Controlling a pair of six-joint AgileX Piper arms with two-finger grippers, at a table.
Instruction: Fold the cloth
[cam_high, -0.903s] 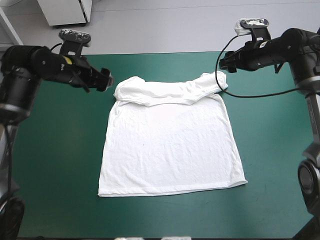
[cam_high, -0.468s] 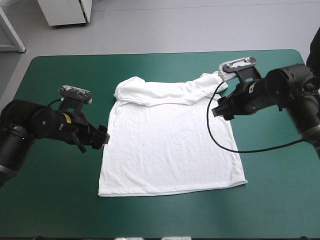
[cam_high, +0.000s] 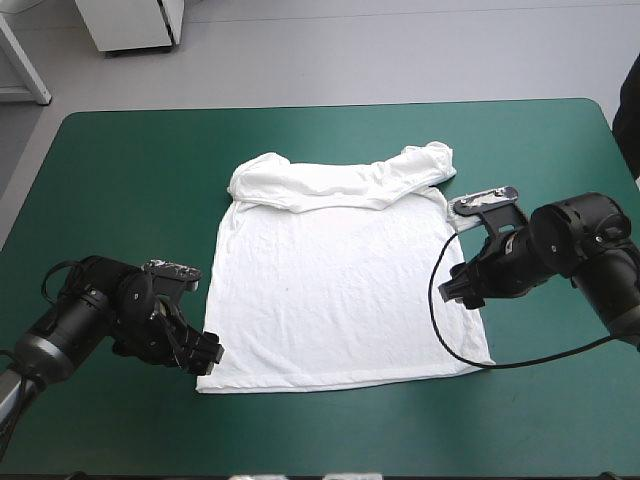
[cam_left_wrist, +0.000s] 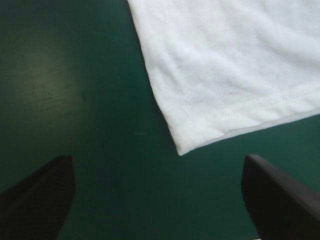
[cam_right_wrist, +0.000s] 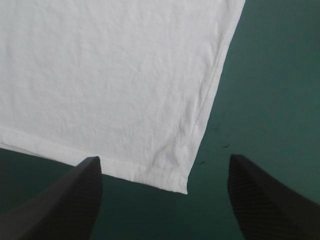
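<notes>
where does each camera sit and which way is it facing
High view: above and behind the robot, facing forward and down at the table and the flat T-shirt; both arms show, left gripper and right gripper.
Left wrist view: above the left wrist, facing along its open fingers at the T-shirt's near left corner.
Right wrist view: above the right wrist, facing along its open fingers at the near right corner.
Shared: the high view holds both corners too.

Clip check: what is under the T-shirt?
The T-shirt lies spread on the teal-green cover, which shows past every edge. Anything beneath the fabric is covered and cannot be seen.
</notes>
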